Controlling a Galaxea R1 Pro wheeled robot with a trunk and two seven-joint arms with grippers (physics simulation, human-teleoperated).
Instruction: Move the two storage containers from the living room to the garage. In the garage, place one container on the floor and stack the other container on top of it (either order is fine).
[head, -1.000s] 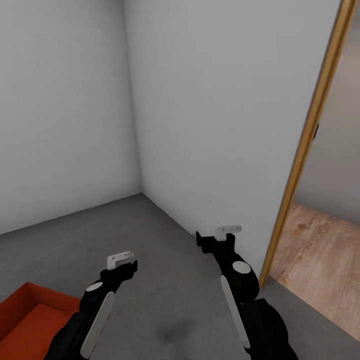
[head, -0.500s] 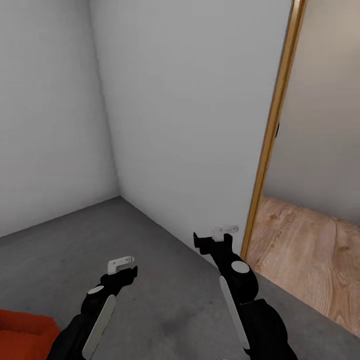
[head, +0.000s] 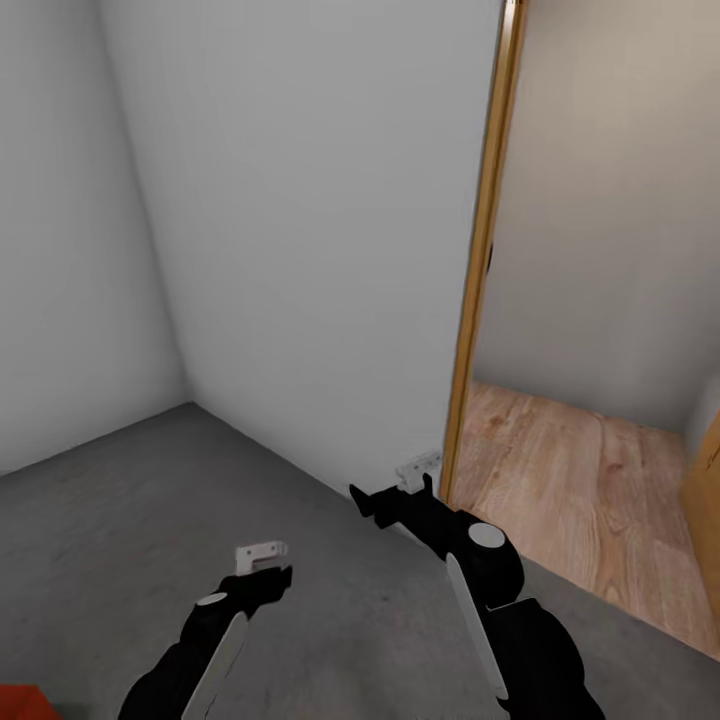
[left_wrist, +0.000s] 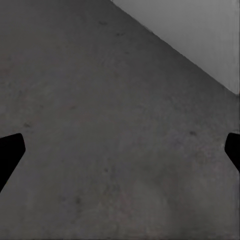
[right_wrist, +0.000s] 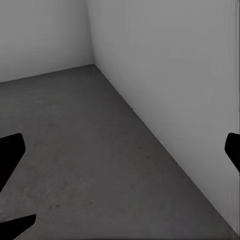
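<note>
A small orange-red corner of one storage container (head: 20, 703) showed at the lower edge of the head view, on the grey concrete floor (head: 110, 540) beside the left arm, on the side away from the door frame; too little of it was visible to tell its walls or its inside. The floor was dark, matt and faintly mottled.

The landmark was the wooden door frame (head: 478, 270), a narrow golden-brown upright. The white wall (head: 310, 230) ran from the frame to an inner corner, where a second white wall (head: 60, 250) met it. Past the frame lay light wood plank flooring (head: 570, 490) under a beige wall (head: 620, 200); the grey concrete met the planks along a straight slanting line from the foot of the frame.

The right end effector (head: 395, 490) hovered just beside the foot of the frame, near the base of the white wall. In its wrist view its dark fingertips (right_wrist: 11, 152) stood far apart, gripping nothing, above the concrete along the wall's base. The left end effector (head: 262, 562) hung over open concrete, well apart from the frame and both walls; its fingertips (left_wrist: 9, 156) were likewise spread wide with nothing between them.
</note>
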